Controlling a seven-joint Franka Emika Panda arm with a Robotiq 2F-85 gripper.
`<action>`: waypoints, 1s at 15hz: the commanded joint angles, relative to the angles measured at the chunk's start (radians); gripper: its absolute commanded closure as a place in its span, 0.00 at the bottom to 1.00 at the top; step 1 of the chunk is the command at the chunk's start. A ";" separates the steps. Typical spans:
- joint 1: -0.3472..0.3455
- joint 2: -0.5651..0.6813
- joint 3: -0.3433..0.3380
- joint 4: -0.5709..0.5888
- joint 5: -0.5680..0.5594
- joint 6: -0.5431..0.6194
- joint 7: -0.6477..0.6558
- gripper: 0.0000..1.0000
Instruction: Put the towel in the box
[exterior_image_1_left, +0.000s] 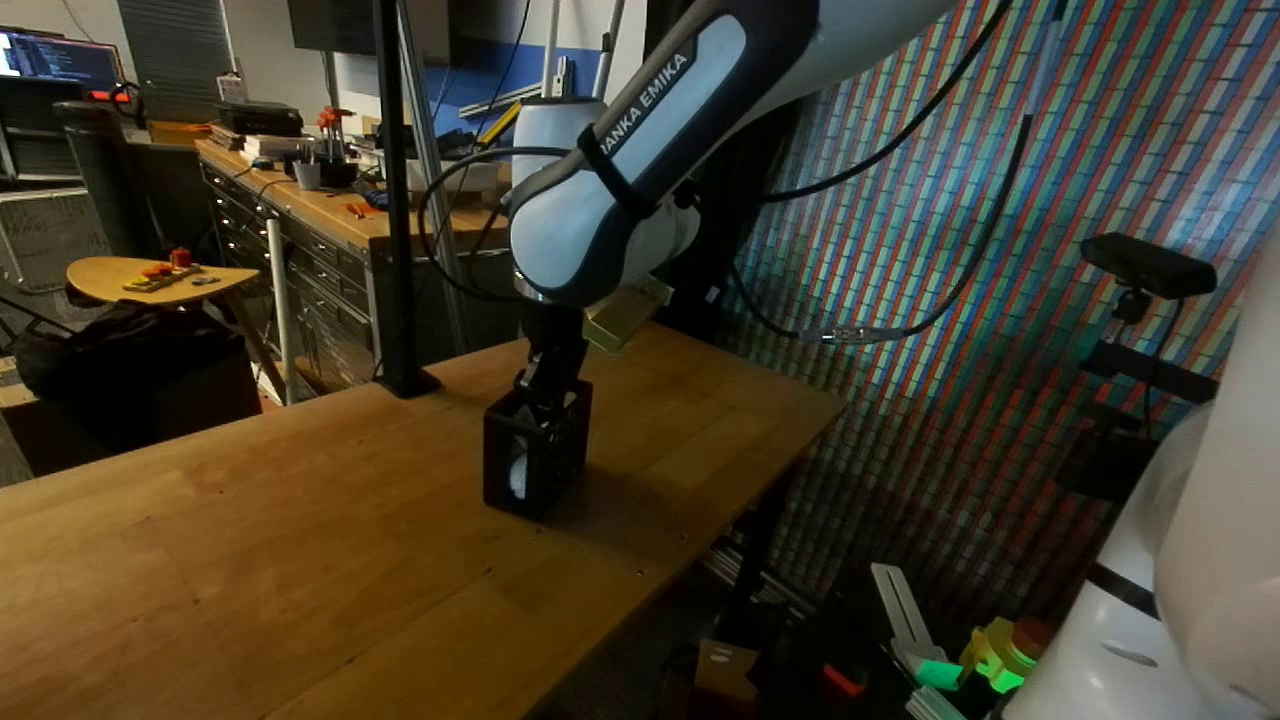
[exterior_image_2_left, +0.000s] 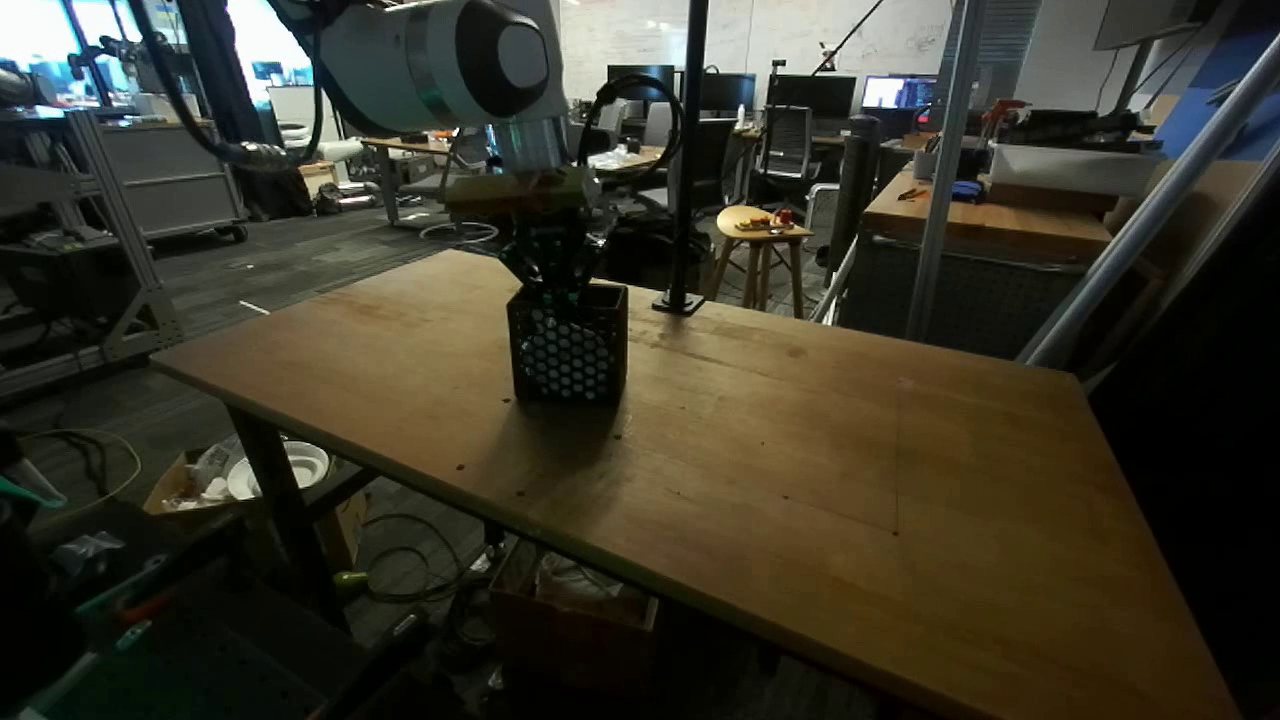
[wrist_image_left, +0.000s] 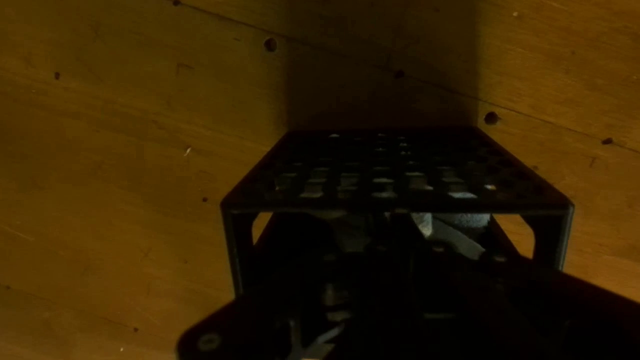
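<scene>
The step in hand is, I judge, the release: the towel (exterior_image_1_left: 518, 475) is inside the box (exterior_image_1_left: 563, 455), and the fingers (exterior_image_1_left: 549, 380) go down into its mouth. Their tips are hidden in the dark, so I cannot tell if they are apart or together. The next move calls for a full letting go, then a straight rise, without dragging the towel out. Going left to right in an exterior view: 1 carton (exterior_image_2_left: 347, 525), below the bench (exterior_image_2_left: 850, 450), has white plates (exterior_image_2_left: 310, 463) in it; the box stands upright on the bench, the towel showing pale through its holes.
</scene>
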 joint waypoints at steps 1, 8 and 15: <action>-0.008 0.060 -0.002 0.053 0.058 0.014 -0.063 0.90; -0.037 0.151 0.011 0.105 0.144 0.021 -0.145 0.90; -0.064 0.232 0.042 0.135 0.227 0.020 -0.212 0.90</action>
